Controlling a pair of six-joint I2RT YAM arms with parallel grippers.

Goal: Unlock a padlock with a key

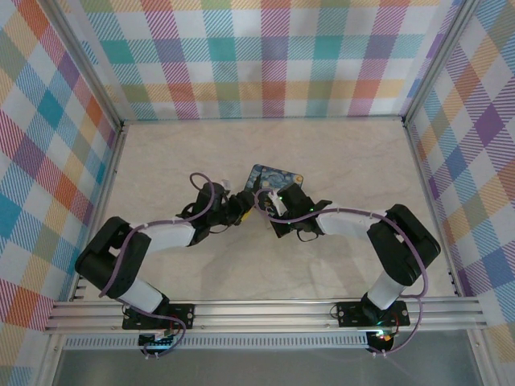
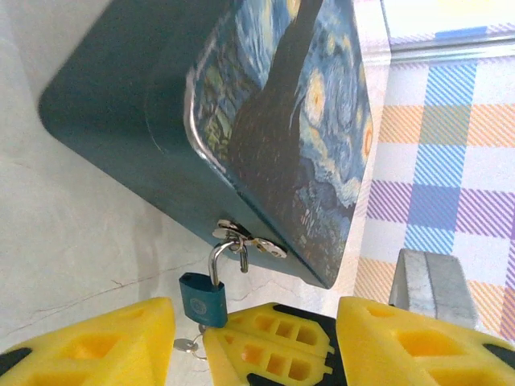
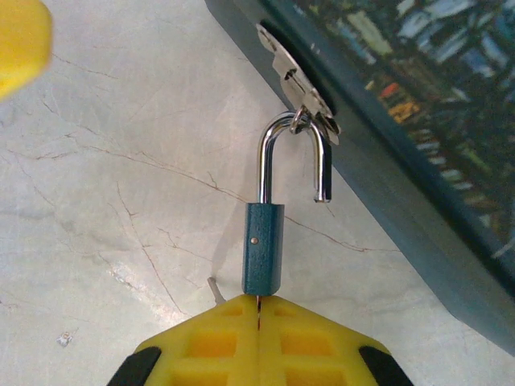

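Observation:
A small teal padlock [image 3: 263, 249] hangs by its steel shackle from the hasp [image 3: 296, 84] of a dark box with a painted lid [image 1: 273, 178]. The shackle's free end [image 3: 322, 173] is out of the body. My right gripper [image 3: 257, 301] is shut directly under the padlock's base, with the key hidden between its pads. In the left wrist view, the padlock [image 2: 201, 299] hangs just ahead of my left gripper [image 2: 257, 322]. It stands open, its yellow fingers [image 2: 105, 346] on either side of the right gripper [image 2: 269, 342]. A spare key [image 2: 187, 346] dangles on a ring.
The box rests on the pale marbled table [image 1: 338, 153], its front wall [image 2: 137, 129] facing the left wrist camera. Checked walls [image 1: 48, 145] close in the table on three sides. Both arms meet at the table's middle.

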